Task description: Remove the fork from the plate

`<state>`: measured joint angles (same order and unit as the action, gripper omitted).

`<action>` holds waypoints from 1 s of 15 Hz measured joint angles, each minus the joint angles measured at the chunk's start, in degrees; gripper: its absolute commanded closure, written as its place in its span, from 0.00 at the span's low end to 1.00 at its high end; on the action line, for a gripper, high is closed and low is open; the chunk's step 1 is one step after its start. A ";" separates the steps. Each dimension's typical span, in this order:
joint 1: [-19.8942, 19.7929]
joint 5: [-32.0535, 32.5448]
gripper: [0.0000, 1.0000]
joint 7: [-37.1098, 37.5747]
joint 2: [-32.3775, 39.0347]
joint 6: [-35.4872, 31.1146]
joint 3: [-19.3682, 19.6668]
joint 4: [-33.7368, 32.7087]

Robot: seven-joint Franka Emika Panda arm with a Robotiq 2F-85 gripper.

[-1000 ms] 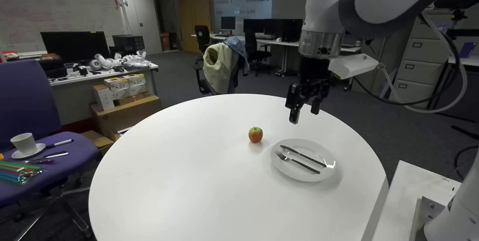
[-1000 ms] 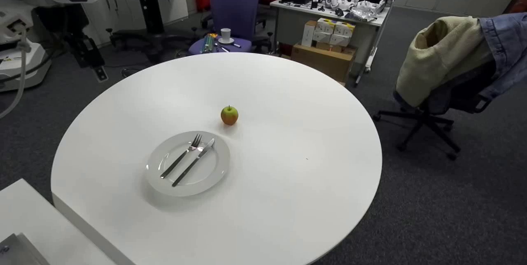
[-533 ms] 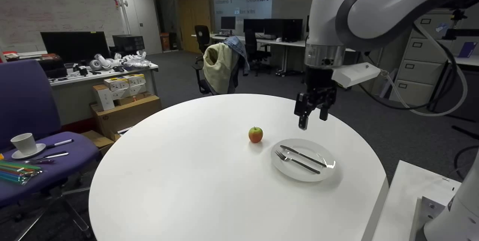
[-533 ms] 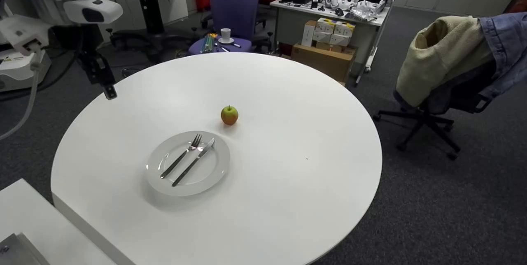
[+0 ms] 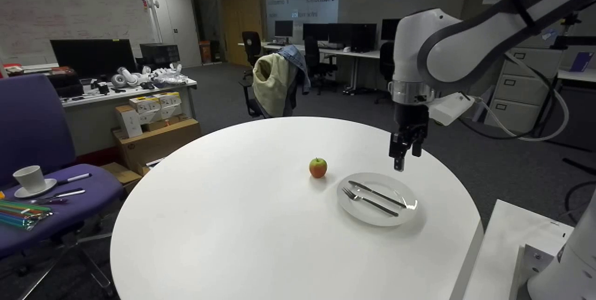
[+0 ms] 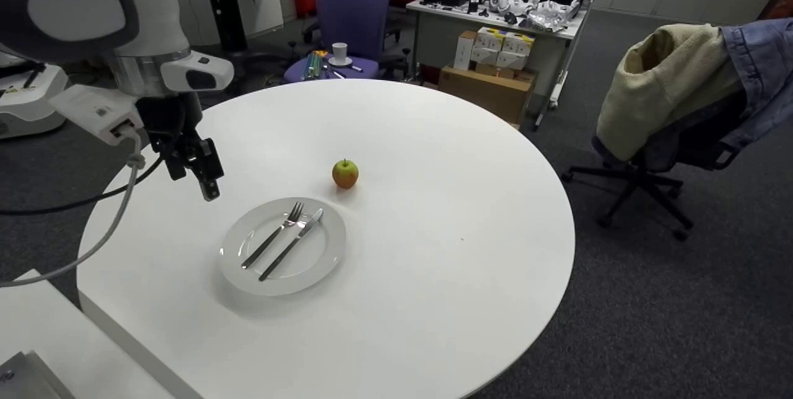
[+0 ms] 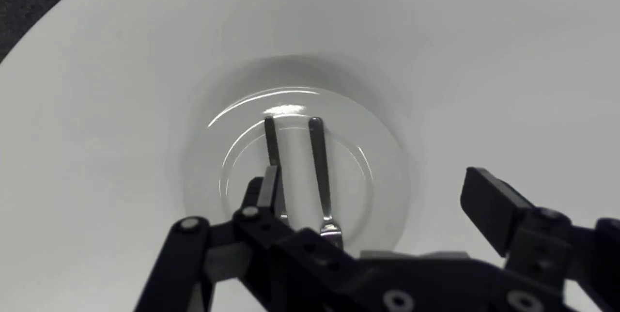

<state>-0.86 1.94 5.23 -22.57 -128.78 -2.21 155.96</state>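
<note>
The fork [image 5: 372,202] lies on the white plate [image 5: 395,185], side by side with the knife [image 5: 379,194]. Fork [image 6: 271,239], plate [image 6: 329,244] and knife [image 6: 291,245] also show in an exterior view. My gripper [image 5: 408,158] is open and empty, raised above the table beside the plate; it also shows in an exterior view [image 6: 193,182]. In the wrist view the gripper's fingers [image 7: 373,181] stand wide apart. The fork's handle [image 7: 320,166] shows between them, its tines hidden by the gripper. The left finger covers part of the knife [image 7: 272,142] above the plate [image 7: 390,171].
A red-green apple [image 5: 318,168] stands on the round white table [image 5: 242,225] near the plate; it also shows in an exterior view [image 6: 345,174]. A white stand [image 5: 517,232] adjoins the table. A purple chair [image 5: 88,188] holds a white cup and saucer.
My gripper has come down and moved towards the plate, staying open. The fork, knife, plate and apple have not moved.
</note>
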 measured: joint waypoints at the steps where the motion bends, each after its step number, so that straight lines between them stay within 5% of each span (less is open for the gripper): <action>1: -0.02 0.82 0.00 -1.91 0.97 0.00 0.53 0.00; 15: -0.71 2.47 0.00 -2.44 5.25 -6.10 1.04 -0.51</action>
<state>-1.57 4.41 2.79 -17.32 -134.88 -1.17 155.45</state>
